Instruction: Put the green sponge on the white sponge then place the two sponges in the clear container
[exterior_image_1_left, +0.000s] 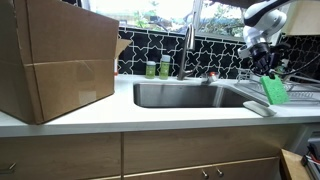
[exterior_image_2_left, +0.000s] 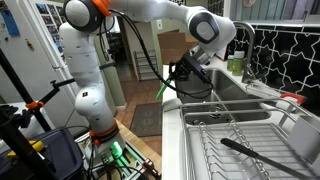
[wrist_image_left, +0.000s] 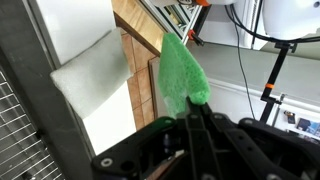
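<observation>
Cardboard box (exterior_image_1_left: 55, 60): stands on the counter at the far end from the gripper. It is the largest object in that exterior view, with its flaps up.
Arm (exterior_image_2_left: 85, 60): white segments with orange joint rings. It rises from a base beside the cabinets and reaches over the counter edge towards the sink.
Counter (exterior_image_1_left: 120, 118): pale top over wooden cabinet fronts. It carries the box, the sink and the white sponge.
Sink (exterior_image_1_left: 185, 95): steel basin set into the counter, between the box and the dish rack.
Dish rack (exterior_image_2_left: 240, 145): wire rack beside the sink, with a dark long-handled utensil (exterior_image_2_left: 250, 152) lying in it.
Faucet (exterior_image_1_left: 186, 50): tall metal spout behind the sink, in front of the patterned dark wall tiles.
White sponge (exterior_image_1_left: 256, 107): lies flat on the counter's front edge, at the sink corner nearest the dish rack. The wrist view shows it (wrist_image_left: 92, 75) on the pale top, just beside the tiled floor.
Green sponge (exterior_image_1_left: 274, 90): held off the counter and tilted, hanging below the gripper, close above and just beside the white sponge. In the wrist view a strip of floor tiles shows between it (wrist_image_left: 182, 72) and the white pad, so the two are apart.
Gripper (exterior_image_1_left: 265, 68): points downward over the counter edge. In the wrist view its (wrist_image_left: 192, 118) dark fingers are pinched together on one end of the green sponge.
Green bottles (exterior_image_1_left: 151, 69): two small bottles with pale caps, side by side behind the sink, next to the faucet.
</observation>
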